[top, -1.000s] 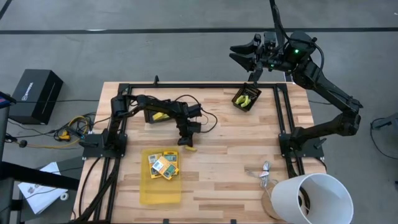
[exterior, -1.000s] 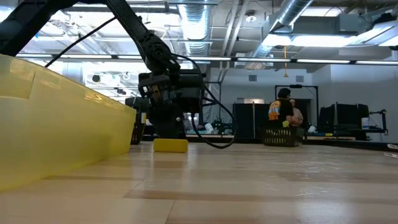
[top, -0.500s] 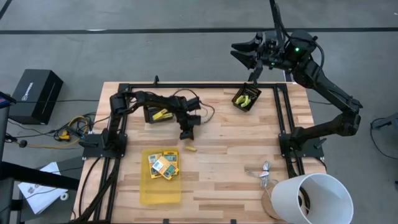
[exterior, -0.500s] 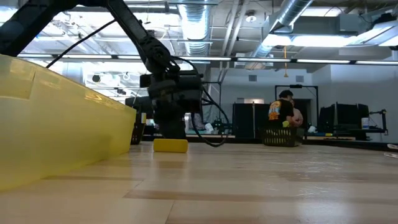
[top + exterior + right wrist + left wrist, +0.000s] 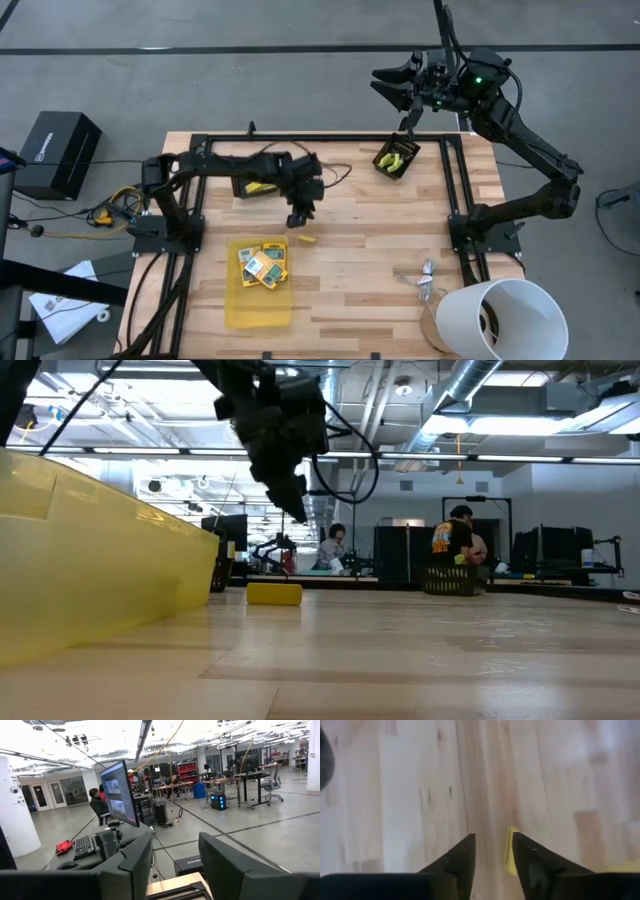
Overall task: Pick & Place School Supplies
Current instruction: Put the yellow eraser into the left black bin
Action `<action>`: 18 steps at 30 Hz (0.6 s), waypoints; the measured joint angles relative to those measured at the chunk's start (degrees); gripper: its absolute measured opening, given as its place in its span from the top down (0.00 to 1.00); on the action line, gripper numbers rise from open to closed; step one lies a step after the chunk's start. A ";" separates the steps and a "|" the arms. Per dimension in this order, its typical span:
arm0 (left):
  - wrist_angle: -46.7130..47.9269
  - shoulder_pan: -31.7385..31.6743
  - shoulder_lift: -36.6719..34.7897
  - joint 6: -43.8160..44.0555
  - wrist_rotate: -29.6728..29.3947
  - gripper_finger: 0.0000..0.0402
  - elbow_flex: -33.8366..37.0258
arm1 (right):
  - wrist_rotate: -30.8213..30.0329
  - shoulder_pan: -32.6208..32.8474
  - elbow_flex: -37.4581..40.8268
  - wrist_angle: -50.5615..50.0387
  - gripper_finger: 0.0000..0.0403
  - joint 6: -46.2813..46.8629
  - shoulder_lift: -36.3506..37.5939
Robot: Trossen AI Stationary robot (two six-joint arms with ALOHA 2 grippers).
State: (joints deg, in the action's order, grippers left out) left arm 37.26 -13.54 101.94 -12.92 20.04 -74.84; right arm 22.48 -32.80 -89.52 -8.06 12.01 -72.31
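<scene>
The left end effector [image 5: 298, 214] hangs released above the bench [image 5: 370, 250], fingers parted and empty. Just below it the stick [image 5: 305, 239] lies flat beside the tray [image 5: 256, 305]. It looks light, stiff and smooth; pinching across its middle seems safest. The right end effector [image 5: 398, 88] waits parted beyond the bench's far edge.

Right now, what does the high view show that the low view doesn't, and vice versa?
Only the high view: the right gripper open beyond the table's far edge, the printed boxes in the tray, the black bin of yellow-green items, the white bucket.
Only the low view: people in the room behind.
Both: the left gripper raised, empty, above the yellow stick, and the yellow tray.
</scene>
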 joint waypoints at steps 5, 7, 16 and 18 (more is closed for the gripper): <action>0.01 3.61 0.52 1.40 -5.84 0.60 1.66 | 0.00 0.10 0.00 0.43 0.62 0.02 0.00; -0.02 5.05 1.94 1.72 -6.19 0.58 1.72 | -0.02 0.48 0.00 0.42 0.62 0.48 0.00; -0.37 9.20 3.33 2.21 -7.89 0.57 1.74 | 0.04 2.07 0.00 0.50 0.62 1.51 0.00; -0.87 9.48 4.00 2.74 -8.04 0.57 1.68 | 0.04 2.05 0.01 0.40 0.62 1.38 0.00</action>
State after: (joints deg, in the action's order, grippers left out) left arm 36.39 -4.06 105.94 -10.17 11.99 -73.17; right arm 22.52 -30.75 -89.51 -7.66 13.39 -72.31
